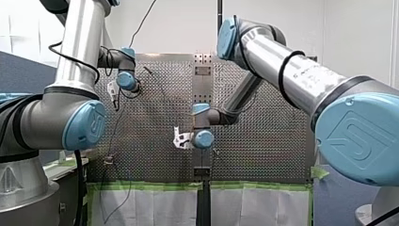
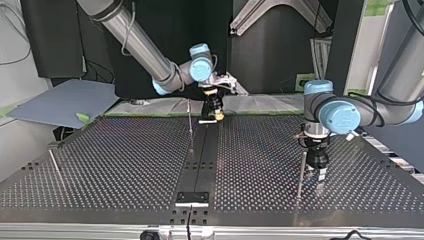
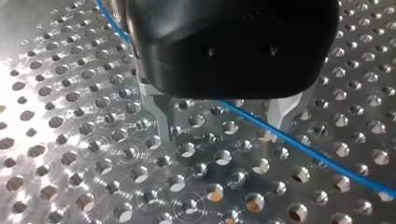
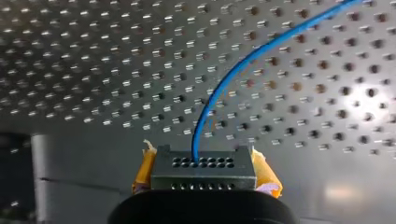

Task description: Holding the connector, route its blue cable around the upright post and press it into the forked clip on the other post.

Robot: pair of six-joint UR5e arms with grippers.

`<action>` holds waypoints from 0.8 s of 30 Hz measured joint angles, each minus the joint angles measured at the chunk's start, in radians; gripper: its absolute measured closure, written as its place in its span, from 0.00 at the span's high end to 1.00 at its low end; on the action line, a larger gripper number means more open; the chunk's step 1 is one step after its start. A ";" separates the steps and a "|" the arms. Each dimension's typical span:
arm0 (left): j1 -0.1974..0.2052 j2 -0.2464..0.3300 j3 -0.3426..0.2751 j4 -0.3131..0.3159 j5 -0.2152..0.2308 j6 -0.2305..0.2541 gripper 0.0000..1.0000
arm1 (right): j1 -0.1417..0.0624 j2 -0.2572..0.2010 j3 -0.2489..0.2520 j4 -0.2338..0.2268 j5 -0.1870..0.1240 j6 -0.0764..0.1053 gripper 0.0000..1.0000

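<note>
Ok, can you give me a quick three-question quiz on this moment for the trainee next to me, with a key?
1. True or false: my right gripper is shut on the connector.
2. In the left wrist view, the blue cable is: A) coiled in a loop; B) a straight line across the perforated table by my left gripper; C) absent.
3. Fill in: the right gripper's pads are ____ in colour.
Key: 1 true; 2 B; 3 yellow.
</note>
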 joint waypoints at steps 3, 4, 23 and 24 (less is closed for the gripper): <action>-0.003 0.000 0.000 0.000 -0.001 0.000 1.00 | 0.002 0.027 0.000 -0.019 0.027 0.000 0.00; -0.004 0.000 0.000 0.000 -0.002 0.000 1.00 | 0.002 0.037 0.001 -0.028 0.037 0.000 0.00; -0.013 0.000 0.000 -0.005 -0.020 0.005 1.00 | -0.010 0.197 0.002 -0.163 0.157 0.009 0.00; -0.013 0.000 0.000 -0.005 -0.021 0.005 1.00 | -0.012 0.204 0.002 -0.170 0.161 0.010 0.00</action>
